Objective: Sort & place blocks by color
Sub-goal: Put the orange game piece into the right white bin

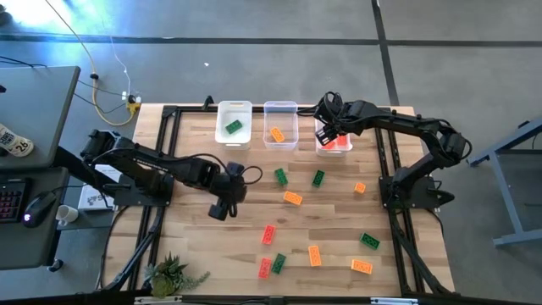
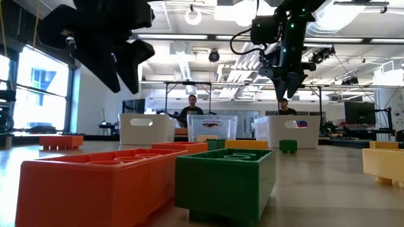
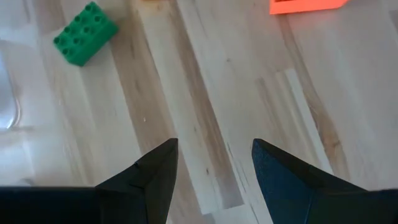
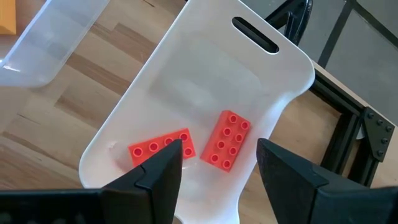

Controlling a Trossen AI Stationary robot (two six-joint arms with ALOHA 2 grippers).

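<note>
Green, orange and red blocks lie scattered flat on the wooden table, among them a green one [image 1: 280,176], an orange one [image 1: 292,198] and a red one [image 1: 268,235]. My left gripper [image 1: 222,207] hangs open above bare wood at the table's left middle. Its wrist view shows its fingers [image 3: 214,146] empty, with a green block [image 3: 85,33] and a red block [image 3: 308,5] beyond them. My right gripper [image 1: 326,134] stands open above the right bin [image 1: 333,146]. Two red blocks [image 4: 163,148] [image 4: 225,139] lie on that bin's floor below the fingers [image 4: 219,144].
Three bins stand in a row at the far edge. The left bin [image 1: 234,112] holds a green block, the middle bin [image 1: 280,110] an orange one. A small plant [image 1: 169,273] sits at the near left corner. People show in the room beyond the table [image 2: 191,110].
</note>
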